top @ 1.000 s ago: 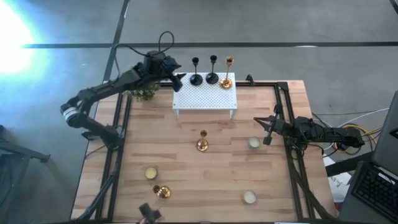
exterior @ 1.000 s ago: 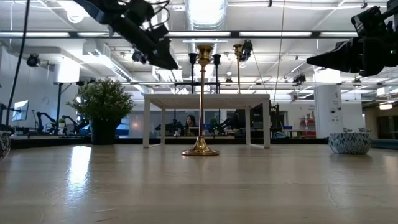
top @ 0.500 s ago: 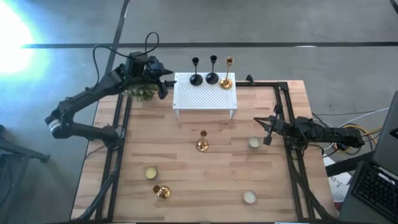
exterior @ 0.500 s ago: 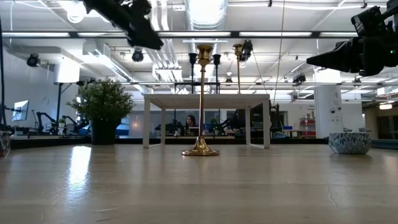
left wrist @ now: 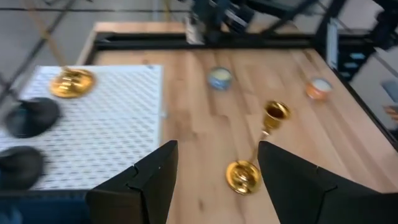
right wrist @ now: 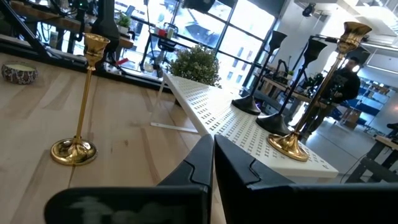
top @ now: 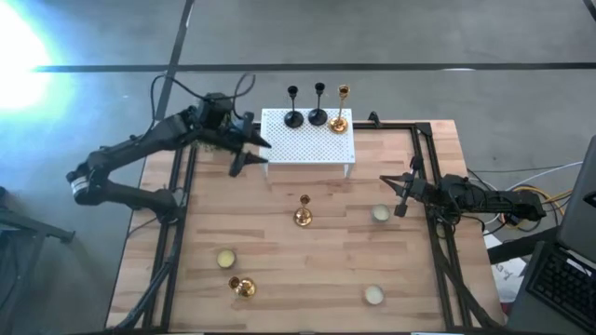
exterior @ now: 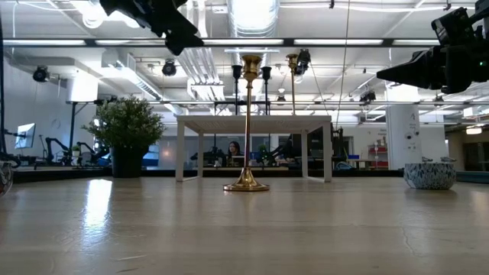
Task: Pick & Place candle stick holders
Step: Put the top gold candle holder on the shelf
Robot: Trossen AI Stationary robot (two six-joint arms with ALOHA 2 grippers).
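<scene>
Two black candle stick holders (top: 293,118) (top: 318,115) and a gold one (top: 340,121) stand along the back edge of the white perforated rack (top: 307,144). Another gold holder (top: 303,212) stands upright on the table in front of the rack, also in the low view (exterior: 247,122) and the left wrist view (left wrist: 245,171). One more gold holder (top: 242,287) sits near the front left. My left gripper (top: 248,154) hangs open and holds nothing, above the rack's left front corner. My right gripper (top: 400,197) is shut and empty at the table's right side.
A bushy potted plant (exterior: 126,130) stands left of the rack, mostly under my left arm in the high view. Small candles lie at the front left (top: 225,258), the right middle (top: 380,213) and the front right (top: 373,295). A black frame (top: 438,186) borders the table.
My left gripper has drawn back from the rack's back left edge, then swung forward to its left front corner. The right arm and all holders have stayed still.
</scene>
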